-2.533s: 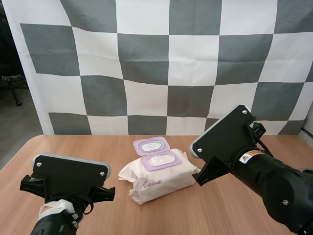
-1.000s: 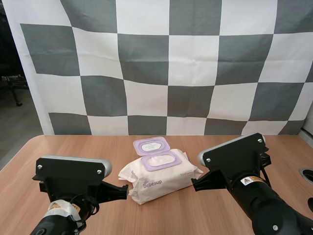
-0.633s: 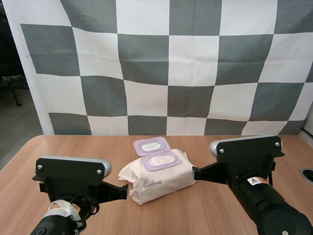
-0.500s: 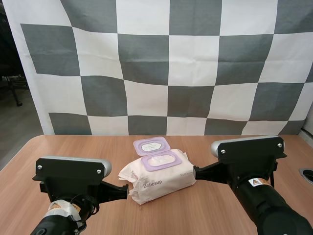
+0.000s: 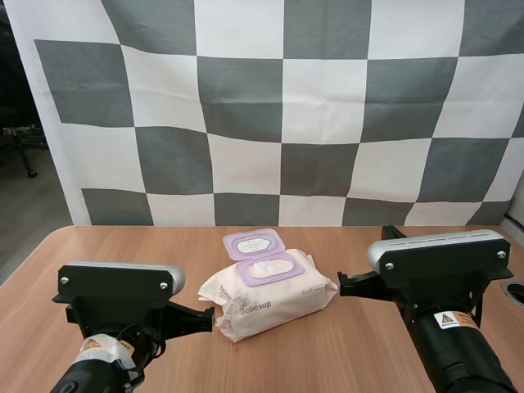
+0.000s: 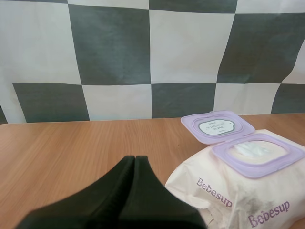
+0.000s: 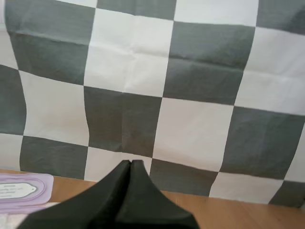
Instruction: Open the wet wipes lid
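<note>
The cream wet wipes pack (image 5: 274,301) lies in the middle of the table. Its purple lid (image 5: 254,244) is flipped open toward the back, and white wipes show inside the purple ring (image 5: 270,268). My left gripper (image 5: 210,316) is shut, its tip just left of the pack's near left corner. My right gripper (image 5: 345,285) is shut too, a little to the right of the pack's right end. In the left wrist view the gripper (image 6: 135,160) is one dark wedge beside the pack (image 6: 238,195) and open lid (image 6: 217,127). The right wrist view has the shut gripper (image 7: 130,165) near the lid (image 7: 21,191).
The wooden table (image 5: 164,254) runs to a rounded left edge. A dark round hole (image 5: 514,292) sits in the tabletop at the far right, beside my right arm.
My right arm has drawn back to the right, away from the pack's right end. The left arm, the pack and the open lid have stayed put.
</note>
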Action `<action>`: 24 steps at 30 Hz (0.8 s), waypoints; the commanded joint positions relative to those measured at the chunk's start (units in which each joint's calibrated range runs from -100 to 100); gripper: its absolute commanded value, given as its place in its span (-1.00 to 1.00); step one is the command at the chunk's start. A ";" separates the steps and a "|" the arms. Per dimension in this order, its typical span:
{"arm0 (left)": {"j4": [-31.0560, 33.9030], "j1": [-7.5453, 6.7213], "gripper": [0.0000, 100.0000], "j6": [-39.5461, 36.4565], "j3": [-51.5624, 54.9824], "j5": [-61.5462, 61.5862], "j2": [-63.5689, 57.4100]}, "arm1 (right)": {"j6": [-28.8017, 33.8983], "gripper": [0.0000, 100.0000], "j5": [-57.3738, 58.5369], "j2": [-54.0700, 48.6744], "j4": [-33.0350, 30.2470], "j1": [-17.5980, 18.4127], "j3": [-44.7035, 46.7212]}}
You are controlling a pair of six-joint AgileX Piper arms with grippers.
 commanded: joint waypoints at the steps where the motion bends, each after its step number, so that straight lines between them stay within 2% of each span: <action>1: -0.05 0.01 -1.00 0.03 0.00 0.05 0.00 | -0.35 -1.00 0.86 -0.17 -2.31 0.00 0.00; 6: -0.18 0.01 -1.00 -0.31 0.00 0.05 0.00 | -0.16 -1.00 2.17 -0.17 -1.40 0.00 0.00; 10: -0.18 0.01 -1.00 -0.31 0.00 0.05 0.00 | -0.16 -1.00 3.11 -0.17 2.21 0.00 0.00; 16: 0.07 0.01 -1.00 -0.29 0.00 0.05 0.00 | -0.16 -1.00 11.94 -0.17 0.40 0.00 0.00; 22: 7.35 0.01 -1.00 -9.31 0.00 -0.11 0.00 | -0.16 -1.00 13.46 -0.17 -0.65 0.00 0.00; 24: 7.93 0.01 -1.00 -9.85 0.00 -0.11 0.00 | -0.16 -1.00 13.12 -0.17 -0.85 0.00 0.00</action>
